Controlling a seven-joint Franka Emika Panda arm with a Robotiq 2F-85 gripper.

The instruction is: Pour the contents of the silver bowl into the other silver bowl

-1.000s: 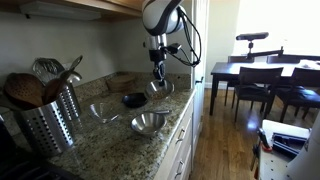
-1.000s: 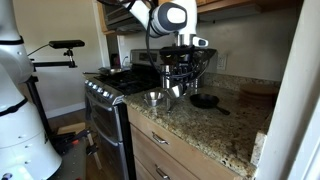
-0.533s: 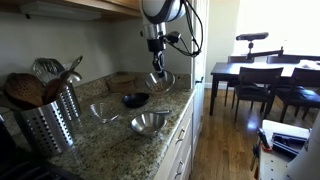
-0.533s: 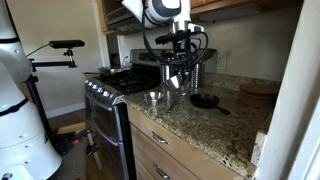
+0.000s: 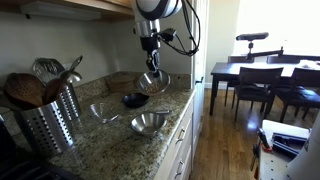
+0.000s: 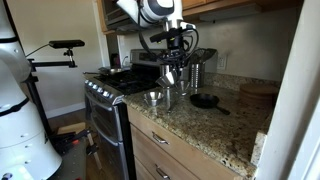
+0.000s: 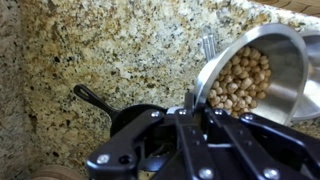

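My gripper (image 5: pixel 152 69) is shut on the rim of the silver bowl (image 5: pixel 155 83) and holds it in the air above the granite counter (image 5: pixel 110 140). The wrist view shows this bowl (image 7: pixel 262 66) tilted and filled with chickpeas, with the gripper (image 7: pixel 195 100) clamped on its near edge. It also shows in an exterior view (image 6: pixel 170 76). The other silver bowl (image 5: pixel 150 122), wide and shallow, stands on the counter near the front edge, and shows in an exterior view (image 6: pixel 155 98) below the held bowl.
A dark pan-like bowl (image 5: pixel 134 99) with a handle lies under the gripper and shows in the wrist view (image 7: pixel 128 116). A paler glassy bowl (image 5: pixel 104 112) sits beside it. A metal utensil holder (image 5: pixel 50 118) stands nearby. A stove (image 6: pixel 112 78) adjoins the counter.
My gripper has lifted the silver bowl higher off the counter and carried it a little along the counter toward the dark pan and the wide bowl.
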